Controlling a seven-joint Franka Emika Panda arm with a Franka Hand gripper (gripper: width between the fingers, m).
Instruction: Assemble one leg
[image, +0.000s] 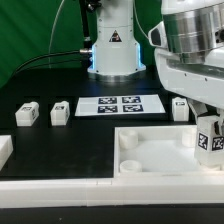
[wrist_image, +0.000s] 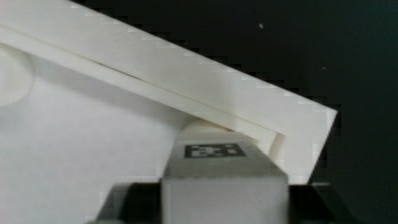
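My gripper (image: 209, 142) is shut on a leg (image: 208, 140), a small white block with black-and-white tags on its faces. It holds the leg upright over the right corner of the large white tray-like piece (image: 150, 150) in the exterior view. In the wrist view the leg (wrist_image: 221, 165) sits between the dark fingers (wrist_image: 135, 203), its tagged end close to the tray's inner corner wall (wrist_image: 267, 120). Whether the leg touches the tray floor is hidden. Three more legs (image: 27, 113) (image: 60, 113) (image: 180, 108) lie on the black table.
The marker board (image: 118, 104) lies flat behind the tray. A white block (image: 4, 150) sits at the exterior view's left edge. The robot base (image: 112, 50) stands at the back before a green curtain.
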